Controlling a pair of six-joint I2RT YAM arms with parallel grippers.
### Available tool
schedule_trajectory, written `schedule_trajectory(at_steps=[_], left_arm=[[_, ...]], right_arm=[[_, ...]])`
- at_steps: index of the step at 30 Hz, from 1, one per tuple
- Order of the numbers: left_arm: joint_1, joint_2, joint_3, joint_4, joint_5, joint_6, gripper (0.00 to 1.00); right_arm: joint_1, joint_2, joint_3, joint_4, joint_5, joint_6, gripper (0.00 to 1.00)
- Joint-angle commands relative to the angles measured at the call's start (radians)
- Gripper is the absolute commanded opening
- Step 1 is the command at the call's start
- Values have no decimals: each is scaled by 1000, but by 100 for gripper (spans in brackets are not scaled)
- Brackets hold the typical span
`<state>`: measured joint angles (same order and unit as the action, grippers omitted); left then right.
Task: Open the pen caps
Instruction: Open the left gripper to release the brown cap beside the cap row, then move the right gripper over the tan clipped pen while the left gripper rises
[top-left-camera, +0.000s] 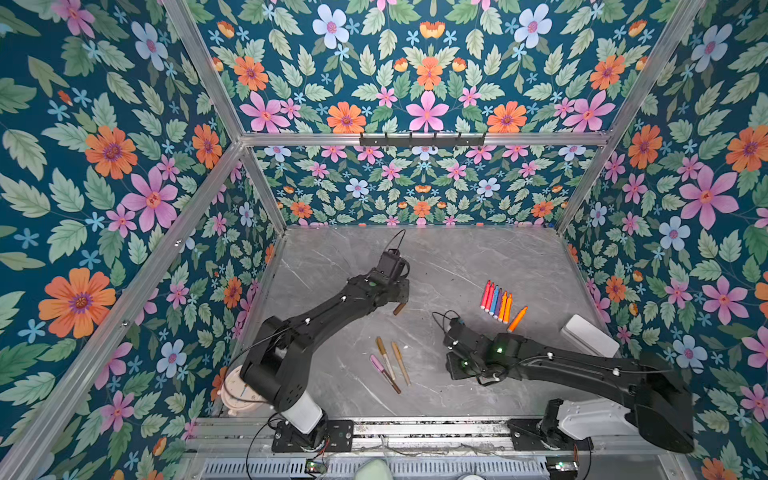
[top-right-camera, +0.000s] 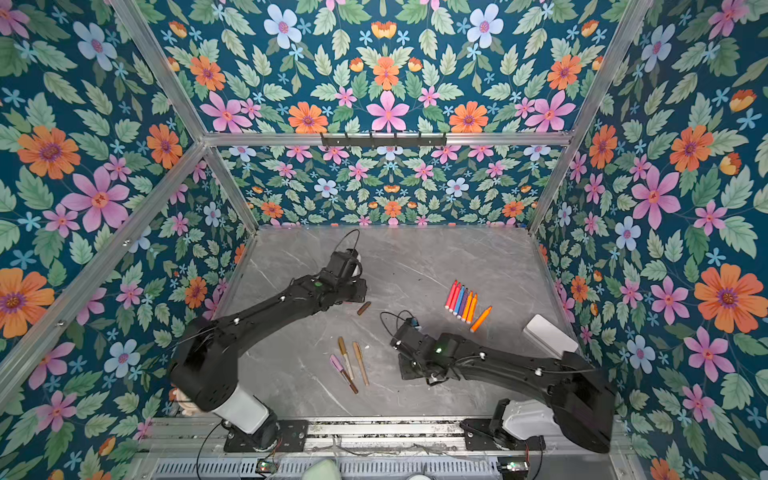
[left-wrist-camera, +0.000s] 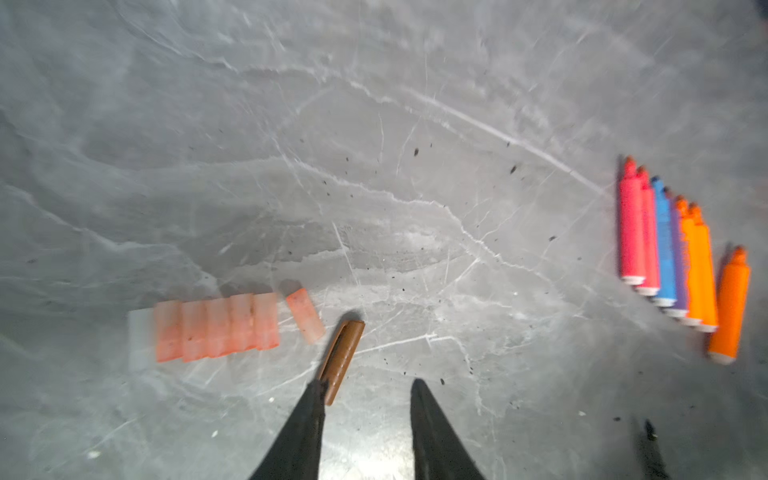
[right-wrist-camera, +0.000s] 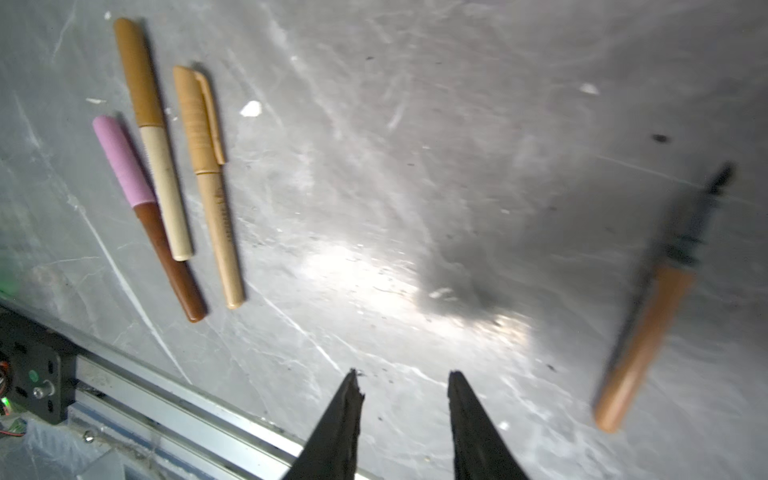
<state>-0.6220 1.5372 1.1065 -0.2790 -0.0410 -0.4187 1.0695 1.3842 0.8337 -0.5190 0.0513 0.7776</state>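
Left jaws part-open, nothing between them. Brown cap (left-wrist-camera: 343, 359) lies loose on the bench (left-wrist-camera: 415, 124) just outside one jaw tip, with a row of pale orange caps (left-wrist-camera: 216, 328) beside it. Right jaws part-open, empty; uncapped brown pen (right-wrist-camera: 644, 332) lies well off to one side. In a top view, three capped pens (top-left-camera: 390, 363) sit at 6 o'clock from the brown cap and the uncapped markers (top-left-camera: 496, 301) at 3 o'clock.

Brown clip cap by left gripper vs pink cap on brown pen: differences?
The brown plastic clip cap lies loose, off any pen; the smooth pink plastic cap sits on a brown barrel. Brown shows a clip, pink none. Both lie flat on the grey marble table.
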Motion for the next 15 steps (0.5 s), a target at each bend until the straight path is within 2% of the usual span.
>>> schedule_trajectory(at_steps=[1,5,8,15], left_arm=[[18,-146,-100,162,-51,-52,37],[24,-379,-252,303,-101,-74,41],[24,-492,-328,362,-114,-79,41],[24,-554,-372,348,-125,-66,41]], right_arm=[[60,142,118,63,-8,-31,31],[104,342,278,62,-30,-59,30],[108,435,363,60,-61,-74,32],[108,568,482,-34,-54,-84,32]])
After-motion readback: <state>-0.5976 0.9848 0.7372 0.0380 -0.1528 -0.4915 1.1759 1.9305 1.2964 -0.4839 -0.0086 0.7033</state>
